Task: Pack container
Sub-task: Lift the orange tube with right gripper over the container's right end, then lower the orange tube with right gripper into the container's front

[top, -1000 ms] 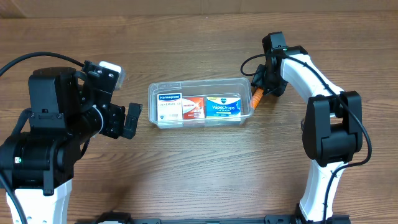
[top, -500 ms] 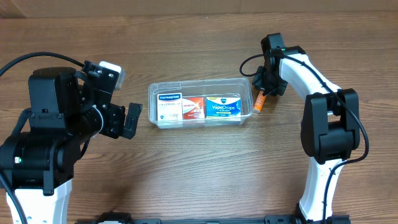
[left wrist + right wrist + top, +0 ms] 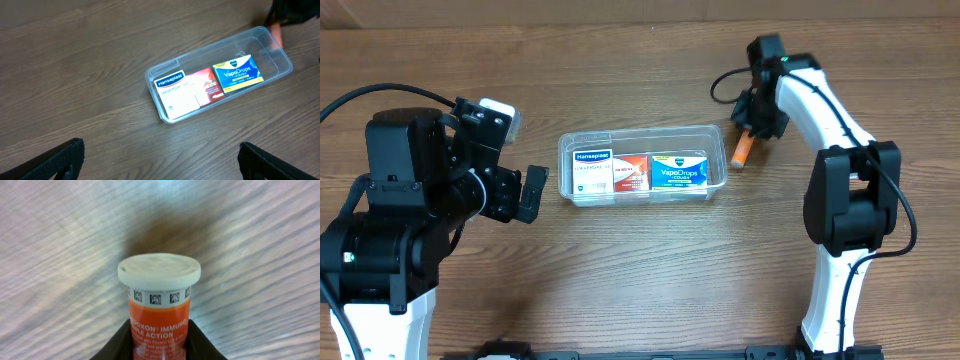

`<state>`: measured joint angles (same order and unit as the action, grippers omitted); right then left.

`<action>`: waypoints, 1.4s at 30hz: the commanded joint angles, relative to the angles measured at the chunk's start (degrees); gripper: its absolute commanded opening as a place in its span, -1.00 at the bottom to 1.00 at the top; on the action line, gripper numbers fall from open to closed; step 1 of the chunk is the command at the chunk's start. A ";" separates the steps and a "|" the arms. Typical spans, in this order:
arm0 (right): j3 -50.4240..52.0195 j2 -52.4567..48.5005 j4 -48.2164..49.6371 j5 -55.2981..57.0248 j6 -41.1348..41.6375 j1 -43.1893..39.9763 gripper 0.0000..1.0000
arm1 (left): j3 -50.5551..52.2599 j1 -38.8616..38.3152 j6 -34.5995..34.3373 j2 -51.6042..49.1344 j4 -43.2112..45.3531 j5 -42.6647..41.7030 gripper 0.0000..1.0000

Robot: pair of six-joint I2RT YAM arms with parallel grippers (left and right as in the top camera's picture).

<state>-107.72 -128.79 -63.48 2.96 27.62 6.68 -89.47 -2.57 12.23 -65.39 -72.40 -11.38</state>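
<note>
The clear plastic container [image 3: 642,135] lies in the middle of the table and holds a white Hansaplast box [image 3: 591,171], a red box [image 3: 631,172] and a blue VapoDrops box [image 3: 678,168]. It also shows in the left wrist view [image 3: 280,52]. My right gripper [image 3: 748,133] is shut on an orange tube with a white cap [image 3: 159,305], held just off the container's right end [image 3: 742,150]. My left gripper [image 3: 532,192] is open and empty, left of the container, its fingertips [image 3: 62,159] at the frame's lower corners.
The wooden table [image 3: 640,280] carries nothing else in view. The right arm's white links [image 3: 820,100] arch over the far right side. The left arm's black body [image 3: 410,170] stands at the left.
My right gripper has lifted the orange tube off the table beside the container's right end and moved it slightly up and away from the rim. The left arm has not moved.
</note>
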 commanded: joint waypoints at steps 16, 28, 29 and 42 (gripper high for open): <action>-36.02 4.48 -24.79 -23.34 -62.64 18.16 -0.92 | -0.15 0.26 0.85 -0.20 0.24 -0.63 1.00; -10.84 4.48 -2.49 -12.37 -73.79 32.50 -0.92 | -0.15 0.26 0.85 -0.20 0.24 -0.63 1.00; -9.88 4.48 -0.70 -12.37 -76.56 32.70 -0.92 | -0.15 0.26 0.85 -0.20 0.24 -0.63 1.00; -7.72 4.48 7.50 -13.49 -77.13 32.70 -0.84 | -0.15 0.26 0.85 -0.20 0.24 -0.63 1.00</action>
<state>-115.55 -126.45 -56.51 -9.02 -49.56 39.38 -89.47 -2.57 12.23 -65.54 -72.38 -11.38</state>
